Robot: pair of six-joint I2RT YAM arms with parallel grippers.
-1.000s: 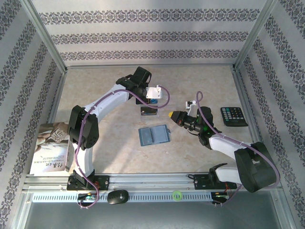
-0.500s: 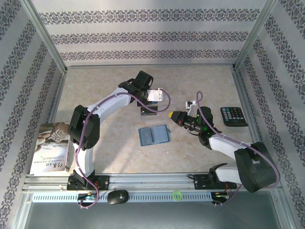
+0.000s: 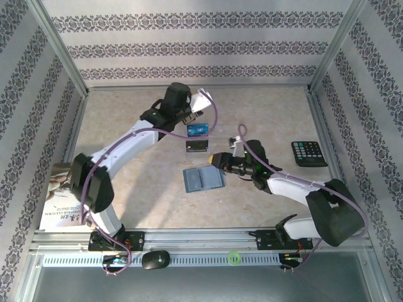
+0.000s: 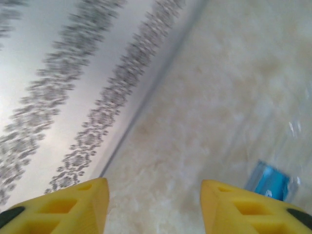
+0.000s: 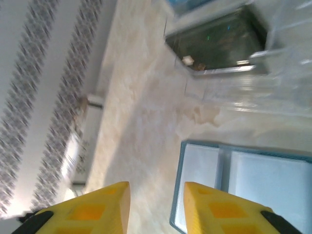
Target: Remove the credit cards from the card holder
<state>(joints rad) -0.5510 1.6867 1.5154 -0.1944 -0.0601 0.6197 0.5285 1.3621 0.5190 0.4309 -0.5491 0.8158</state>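
My hand [image 5: 157, 202] low over desk [image 5: 141, 112]. Yellow fingers [image 5: 92, 209] parted, nothing between. Card holder [image 5: 253, 180] lies open flat, teal edge, two pale inner panels up; its near corner behind my right-side finger, contact unclear. Farther ahead, dark card [image 5: 219, 44] on desk, clear plastic sheet [image 5: 273, 90] just beside it, toward holder. Patterned wall [image 5: 44, 87] off to left, blurred.

Card holder [image 3: 203, 178] mid-table, cards [image 3: 196, 146] just behind, calculator [image 3: 308, 153] right

Table [image 3: 151, 185] left of the holder [image 3: 203, 178] is free for me to pass. Beyond it lie a blue card [image 3: 198, 129] and a dark card [image 3: 197, 146].
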